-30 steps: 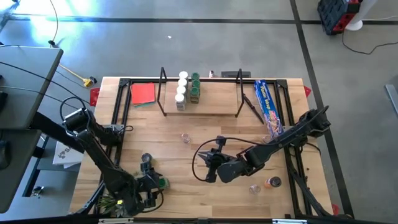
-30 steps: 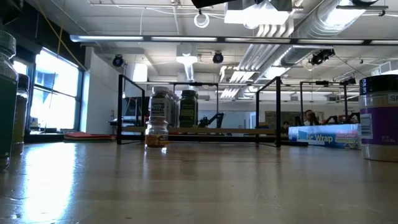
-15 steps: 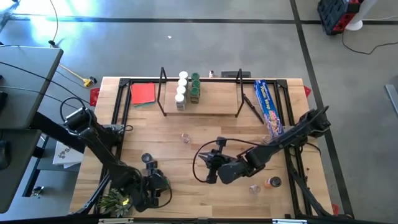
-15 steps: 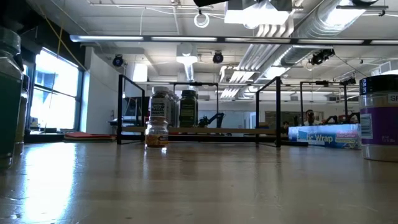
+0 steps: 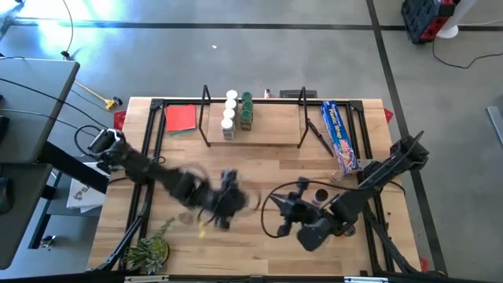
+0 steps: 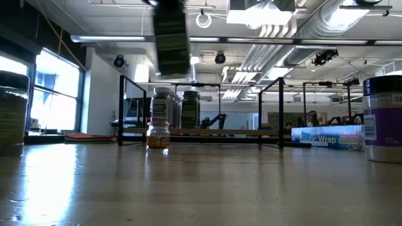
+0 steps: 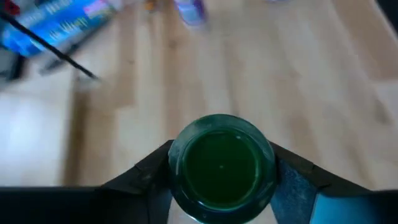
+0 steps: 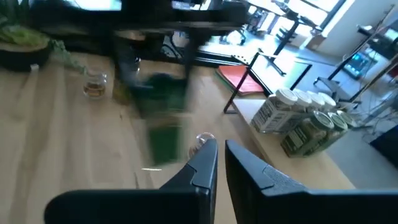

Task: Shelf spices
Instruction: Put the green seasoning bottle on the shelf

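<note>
The shelf (image 5: 255, 130) stands at the table's far edge, with several white- and green-topped spice jars (image 5: 236, 111) upright on its board. My left gripper (image 5: 227, 201) is over the table's middle, blurred, shut on a green jar (image 7: 221, 166) that also shows high in the low view (image 6: 171, 37). My right gripper (image 5: 280, 206) is right of it, shut on nothing (image 8: 220, 155). A clear jar (image 5: 234, 174) and a black-topped jar (image 5: 321, 194) stand on the table. My left gripper pinches the green jar between its two fingers (image 7: 152, 171), one on each side of the round wall just below the top (image 7: 221, 134). The fingers slant down from above. The jar is lifted clear of the table and stays upright (image 6: 171, 37).
A long blue box (image 5: 339, 135) lies right of the shelf and a red square (image 5: 181, 118) left of it. A green plant (image 5: 149, 251) sits at the near-left corner. Jars stand near the low camera at its left (image 6: 12, 113) and right (image 6: 383, 119).
My left gripper has lifted the green jar off the near-left part of the table and swung it fast toward the table's middle and far side. My right gripper has drawn back a little toward the table's right edge.
</note>
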